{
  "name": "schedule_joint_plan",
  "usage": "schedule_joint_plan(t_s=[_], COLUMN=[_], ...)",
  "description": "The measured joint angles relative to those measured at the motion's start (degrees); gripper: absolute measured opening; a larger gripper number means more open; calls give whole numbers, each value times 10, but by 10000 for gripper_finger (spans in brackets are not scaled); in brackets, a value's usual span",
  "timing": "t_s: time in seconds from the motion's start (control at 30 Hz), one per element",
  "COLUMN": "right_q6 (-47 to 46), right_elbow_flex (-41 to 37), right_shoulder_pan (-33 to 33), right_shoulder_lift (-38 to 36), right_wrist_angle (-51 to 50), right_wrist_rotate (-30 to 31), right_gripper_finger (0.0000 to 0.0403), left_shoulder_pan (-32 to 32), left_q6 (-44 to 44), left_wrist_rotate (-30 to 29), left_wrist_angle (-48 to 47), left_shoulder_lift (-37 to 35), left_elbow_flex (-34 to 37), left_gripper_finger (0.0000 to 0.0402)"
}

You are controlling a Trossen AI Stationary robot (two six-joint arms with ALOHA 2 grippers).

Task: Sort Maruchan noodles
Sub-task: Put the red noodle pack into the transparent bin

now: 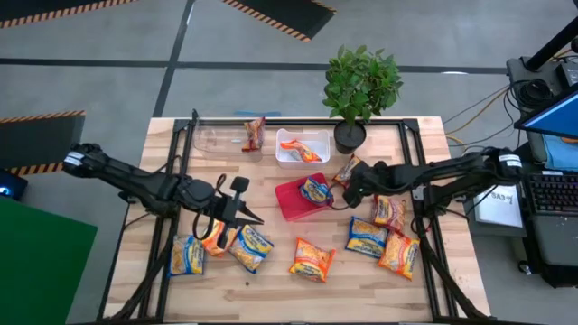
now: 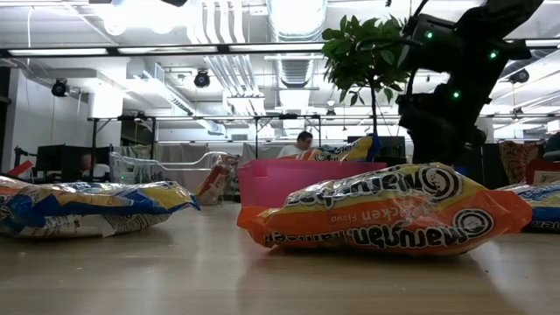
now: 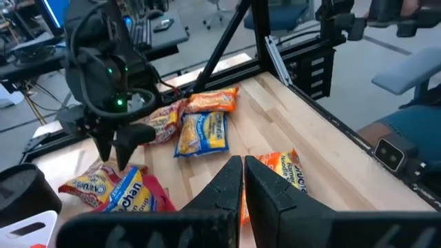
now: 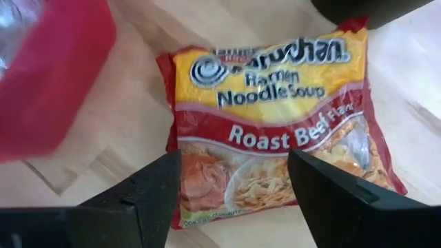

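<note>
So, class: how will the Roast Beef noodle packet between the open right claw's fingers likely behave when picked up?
The Roast Beef packet has a glossy wrapper, so it may slip in the right claw. It lies flat on the table, so it is unlikely to roll. Crinkled film edges suggest they flex, while the noodle block inside probably stays stiff and brittle.

We see the Maruchan noodles as crinkly flat packets spread over the bench: a blue-and-yellow packet (image 1: 187, 255) near left, an orange packet (image 1: 312, 258) lying flat at near centre, and a reddish Roast Beef packet (image 4: 275, 124) lying face up. Another blue-and-yellow packet (image 1: 315, 190) rests tilted in the red tray (image 1: 291, 206), an orange one (image 1: 302, 145) lies in the white tray (image 1: 291, 157), and a reddish one (image 1: 255, 134) in the clear tray (image 1: 217, 137) at the far side.
</note>
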State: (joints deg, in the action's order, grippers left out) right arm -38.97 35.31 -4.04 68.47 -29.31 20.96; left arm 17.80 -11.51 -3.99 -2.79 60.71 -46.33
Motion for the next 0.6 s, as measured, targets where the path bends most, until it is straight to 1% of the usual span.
schedule_joint_plan(t_s=[0.2, 0.37, 0.6], right_q6=[2, 0, 0], right_elbow_flex=[0, 0, 19], right_shoulder_pan=[0, 0, 0], right_shoulder_lift=[30, 56, 58], right_wrist_angle=[-1, 20, 11], right_wrist_rotate=[1, 14, 15], right_gripper_finger=[252, 249, 249], left_shoulder_pan=[0, -3, -4], left_q6=[-14, -30, -38], left_wrist_rotate=[0, -1, -7], left_wrist_angle=[43, 48, 52], left_shoulder_lift=[-2, 0, 0], left_elbow_flex=[23, 23, 23], left_gripper_finger=[0, 0, 0])
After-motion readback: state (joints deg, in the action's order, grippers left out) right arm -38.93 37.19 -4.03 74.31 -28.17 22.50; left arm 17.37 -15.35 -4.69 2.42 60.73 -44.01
